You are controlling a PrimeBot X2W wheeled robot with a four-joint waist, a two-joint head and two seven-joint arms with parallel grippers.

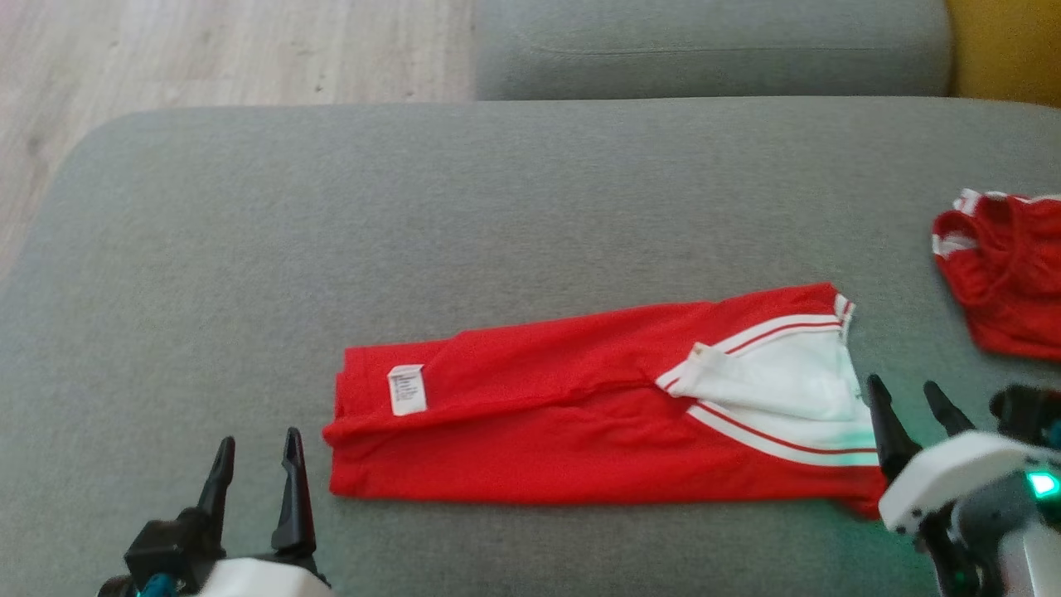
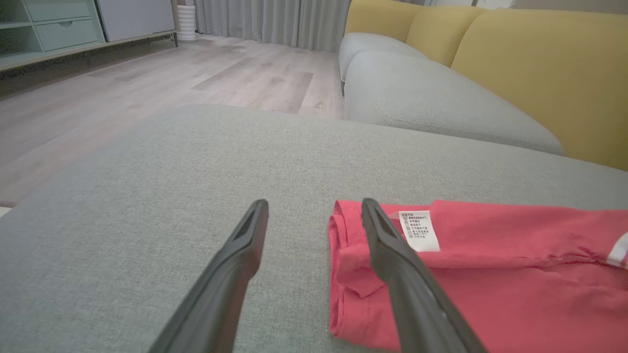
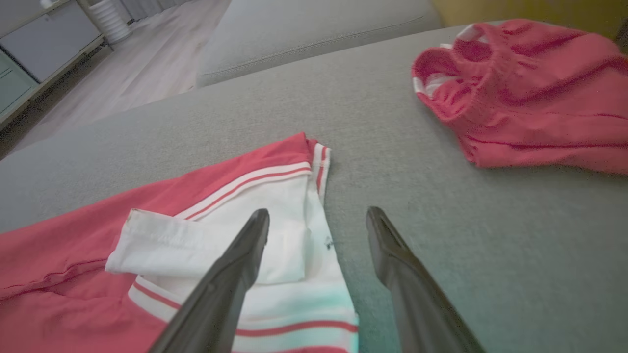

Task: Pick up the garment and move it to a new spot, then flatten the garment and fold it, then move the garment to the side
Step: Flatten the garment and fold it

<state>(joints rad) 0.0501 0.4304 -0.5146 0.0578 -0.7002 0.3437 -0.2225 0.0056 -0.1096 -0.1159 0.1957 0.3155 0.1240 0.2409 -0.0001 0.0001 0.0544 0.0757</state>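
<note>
Crumpled red garment (image 1: 1005, 286) apart from folded garment (image 1: 539, 435) on grey cushion (image 1: 414, 207)

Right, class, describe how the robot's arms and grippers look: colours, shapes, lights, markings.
Both the left gripper and the right gripper have two long, dark, tapering fingers with pointed tips on a black block, backed by a smooth white casing. The right arm carries a glowing green light and a grey section; a small teal part shows at the left one's base.
</note>
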